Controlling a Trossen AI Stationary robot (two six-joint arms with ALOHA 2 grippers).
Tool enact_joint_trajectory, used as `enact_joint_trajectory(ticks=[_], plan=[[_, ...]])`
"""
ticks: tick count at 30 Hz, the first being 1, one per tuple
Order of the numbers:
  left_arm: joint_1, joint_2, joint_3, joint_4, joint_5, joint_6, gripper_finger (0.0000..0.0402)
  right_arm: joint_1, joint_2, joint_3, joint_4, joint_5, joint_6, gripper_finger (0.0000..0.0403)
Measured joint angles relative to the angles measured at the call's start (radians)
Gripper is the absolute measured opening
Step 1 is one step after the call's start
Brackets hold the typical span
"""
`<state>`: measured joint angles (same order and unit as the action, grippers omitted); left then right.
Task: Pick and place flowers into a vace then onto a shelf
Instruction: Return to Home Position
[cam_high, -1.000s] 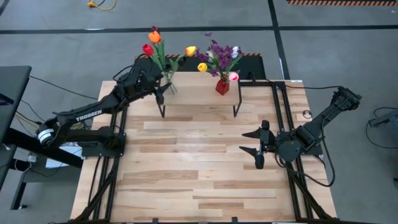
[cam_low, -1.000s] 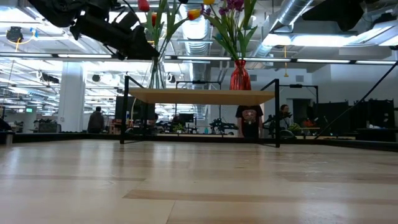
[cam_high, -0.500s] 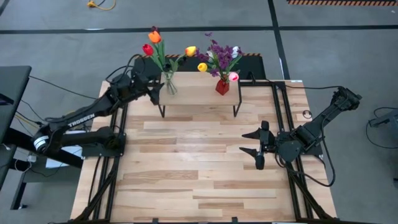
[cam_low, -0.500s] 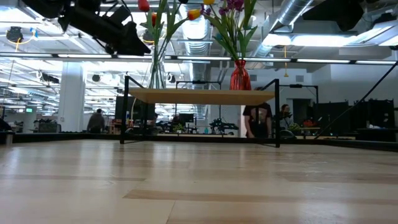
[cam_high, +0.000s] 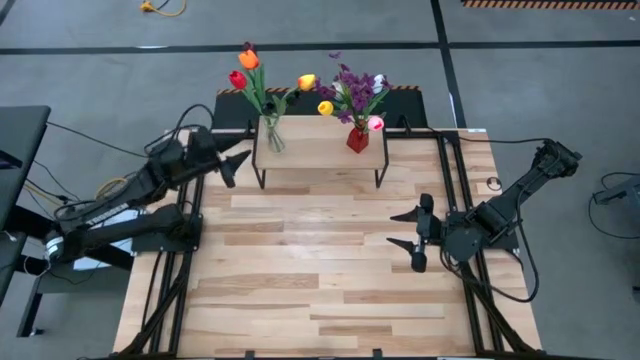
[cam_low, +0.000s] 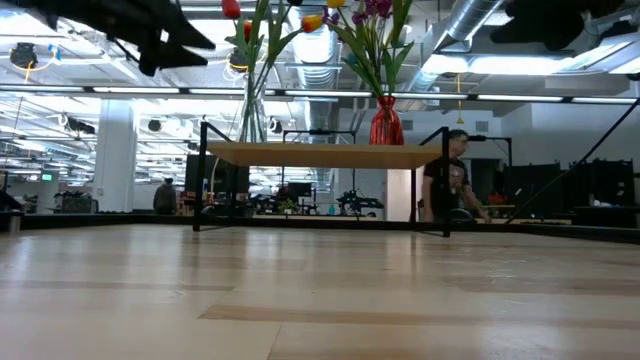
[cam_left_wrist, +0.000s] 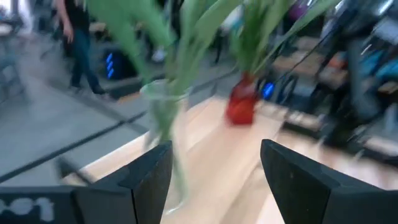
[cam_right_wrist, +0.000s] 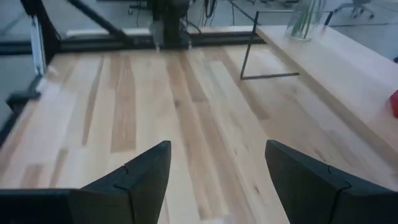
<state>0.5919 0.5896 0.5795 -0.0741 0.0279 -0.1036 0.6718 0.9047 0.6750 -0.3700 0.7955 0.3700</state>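
Note:
A light-wood shelf (cam_high: 320, 150) on thin black legs stands at the table's far side. On its left end stands a clear glass vase (cam_high: 272, 136) with red and orange flowers (cam_high: 243, 68). A red vase (cam_high: 357, 138) to its right holds purple, yellow and pink flowers (cam_high: 350, 92). My left gripper (cam_high: 238, 168) hangs open off the shelf's left end, level, pointing at the glass vase (cam_left_wrist: 165, 124), apart from it. My right gripper (cam_high: 392, 229) is open above the table's right half, nothing between its fingers (cam_right_wrist: 143, 180).
Bare slatted tabletop (cam_high: 310, 270) lies between the shelf and the near edge. In the low view the shelf (cam_low: 325, 155) stands on its legs with room under it. A person (cam_low: 450, 190) is in the room behind the table.
My left gripper, open throughout, has drawn back from the glass vase toward the table's left edge and risen a little, rolling slightly. The vase stays upright on the shelf. A person has walked rightward behind the table.

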Motion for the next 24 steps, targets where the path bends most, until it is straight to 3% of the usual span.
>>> enact_joint_trajectory(ticks=[6, 9, 14, 20, 24], plan=[[-0.170, -0.102, -0.287, 0.395, -0.052, -0.092, 0.0234, -0.051, 0.000, 0.000, 0.105, 0.029, -0.003, 0.0256], [-0.236, -0.109, -0.405, 0.515, -0.039, -0.138, 0.0234, -0.077, 0.000, 0.000, 0.156, 0.016, -0.030, 0.0256], [-0.343, -0.121, -0.445, 0.617, -0.008, -0.134, 0.0234, -0.103, -0.051, 0.000, 0.156, 0.015, -0.080, 0.0256], [-0.471, -0.121, -0.445, 0.616, -0.086, -0.077, 0.0234, -0.130, -0.293, -0.112, 0.151, 0.018, -0.143, 0.0256], [-0.571, -0.121, -0.453, 0.640, -0.199, -0.027, 0.0234, -0.131, -0.530, -0.332, 0.360, -0.025, -0.268, 0.0256]])
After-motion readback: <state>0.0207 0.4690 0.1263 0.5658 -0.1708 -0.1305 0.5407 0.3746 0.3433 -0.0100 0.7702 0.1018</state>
